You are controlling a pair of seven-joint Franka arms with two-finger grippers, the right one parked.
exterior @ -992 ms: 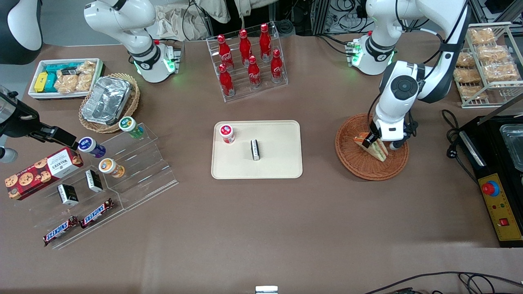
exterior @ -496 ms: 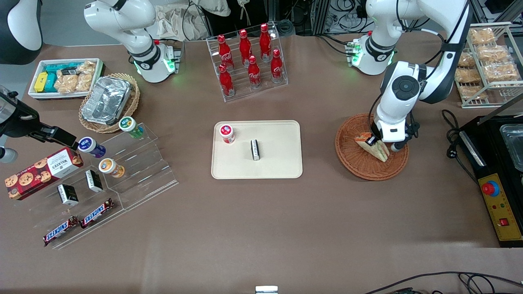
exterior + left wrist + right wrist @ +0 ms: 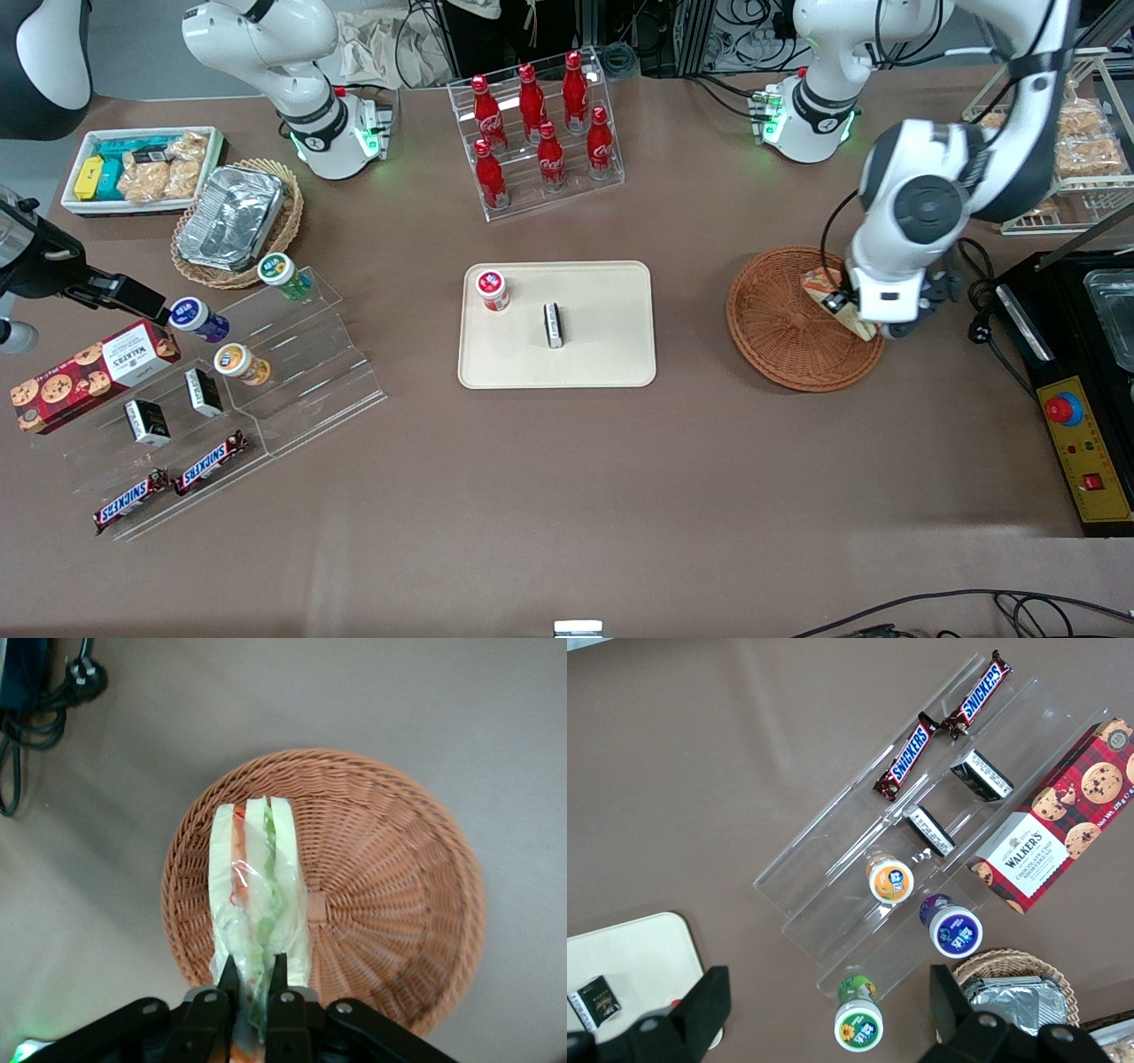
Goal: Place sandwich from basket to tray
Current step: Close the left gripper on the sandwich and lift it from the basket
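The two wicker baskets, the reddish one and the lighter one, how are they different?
The reddish-brown basket is darker; the tan basket is lighter. The reddish-brown basket lies toward the working arm's end of the table, the tan basket toward the parked arm's end. A foil container fills the tan basket; above the reddish-brown basket the gripper holds the sandwich. Both are round and woven.

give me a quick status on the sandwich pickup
Gripper shut on sandwich, lifted above basket. Tray holds a red-lidded cup and small dark box; bare space beside them.
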